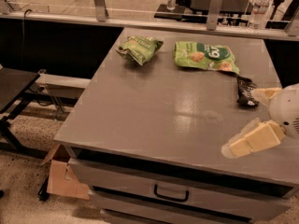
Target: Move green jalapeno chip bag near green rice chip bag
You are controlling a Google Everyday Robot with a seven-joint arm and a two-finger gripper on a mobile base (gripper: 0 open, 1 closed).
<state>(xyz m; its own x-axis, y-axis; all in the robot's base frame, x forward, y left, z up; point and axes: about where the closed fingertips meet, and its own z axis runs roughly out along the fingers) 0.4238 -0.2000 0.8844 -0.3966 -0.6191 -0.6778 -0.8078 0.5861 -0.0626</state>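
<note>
The green jalapeno chip bag (pixel 139 48) is small, wrinkly and light green; it lies at the far left of the grey table (pixel 154 111). The green rice chip bag (pixel 205 56) is larger, flat and bright green with a dark green round logo; it lies to its right, a short gap between them. My gripper (pixel 250 141) is at the right, low over the table's front right part, far from both bags and holding nothing that shows.
A small black wrapper (pixel 244 90) lies on the table right of the rice bag. Water bottles (pixel 260 3) stand on the counter behind. A cardboard box (pixel 63 176) sits on the floor at the table's left front. A drawer handle (pixel 171 194) is below.
</note>
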